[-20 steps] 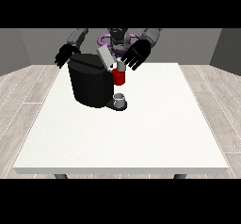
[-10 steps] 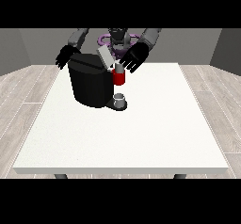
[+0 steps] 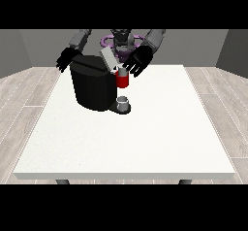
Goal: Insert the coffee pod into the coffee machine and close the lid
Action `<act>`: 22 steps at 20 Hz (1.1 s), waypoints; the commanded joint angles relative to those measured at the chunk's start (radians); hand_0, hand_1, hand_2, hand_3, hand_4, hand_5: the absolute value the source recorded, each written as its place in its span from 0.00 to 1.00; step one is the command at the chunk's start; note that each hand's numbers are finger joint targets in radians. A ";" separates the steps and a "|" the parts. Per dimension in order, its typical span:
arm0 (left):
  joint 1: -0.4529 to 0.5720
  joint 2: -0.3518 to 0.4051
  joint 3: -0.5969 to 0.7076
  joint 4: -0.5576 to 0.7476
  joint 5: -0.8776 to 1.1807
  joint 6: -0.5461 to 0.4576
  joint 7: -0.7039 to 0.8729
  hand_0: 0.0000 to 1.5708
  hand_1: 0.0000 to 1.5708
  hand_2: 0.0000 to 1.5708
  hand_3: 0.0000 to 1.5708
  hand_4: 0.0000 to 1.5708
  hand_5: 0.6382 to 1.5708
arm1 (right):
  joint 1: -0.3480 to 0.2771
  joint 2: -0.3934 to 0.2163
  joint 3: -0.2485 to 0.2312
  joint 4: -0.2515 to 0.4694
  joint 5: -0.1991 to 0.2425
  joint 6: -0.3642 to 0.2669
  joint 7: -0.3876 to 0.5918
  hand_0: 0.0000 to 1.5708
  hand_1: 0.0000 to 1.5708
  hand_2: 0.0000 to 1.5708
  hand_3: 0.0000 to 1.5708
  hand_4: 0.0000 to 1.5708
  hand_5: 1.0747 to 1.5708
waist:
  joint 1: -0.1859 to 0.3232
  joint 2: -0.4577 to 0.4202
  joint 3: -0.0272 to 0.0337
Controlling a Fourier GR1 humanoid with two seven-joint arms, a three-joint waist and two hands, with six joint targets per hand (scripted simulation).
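The black coffee machine (image 3: 92,87) stands on the white table (image 3: 126,142), left of centre. Its grey lid (image 3: 109,58) is tilted up at the machine's top right. Below the lid is the red brew section (image 3: 123,81) with a small pale piece on top, which is the coffee pod (image 3: 121,72). The hand at the view's right (image 3: 137,61) hovers just right of the lid with its fingers spread, holding the coffee pod at its fingertips. The hand at the view's left (image 3: 65,59) hangs open behind the machine's left corner.
A small grey cup (image 3: 124,102) sits on the machine's drip base under the red section. The table's front and right edges lie well away from the machine.
The hand at the view's right has come down and slightly left, closer to the raised lid. The hand at the view's left has sunk a little. The lid stays up.
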 commanded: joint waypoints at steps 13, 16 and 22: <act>0.020 -0.008 0.002 0.028 -0.009 -0.033 -0.010 0.77 0.77 0.78 0.69 0.29 1.00 | 0.012 0.007 -0.005 -0.012 0.005 -0.025 0.006 0.00 0.00 0.00 0.00 0.26 1.00 | 0.011 -0.019 -0.0002; -0.039 -0.009 -0.008 0.015 -0.028 -0.033 0.044 0.73 0.73 0.75 0.65 0.29 1.00 | 0.009 -0.010 -0.020 0.043 -0.014 0.013 -0.015 0.00 0.00 0.00 0.00 0.23 1.00 | -0.004 0.008 0.0003; -0.021 0.020 -0.007 0.023 -0.044 -0.022 0.003 0.68 0.68 0.71 0.60 0.24 1.00 | -0.023 -0.009 -0.019 0.012 -0.013 0.006 -0.027 0.00 0.00 0.00 0.00 0.28 1.00 | 0.011 0.025 0.0001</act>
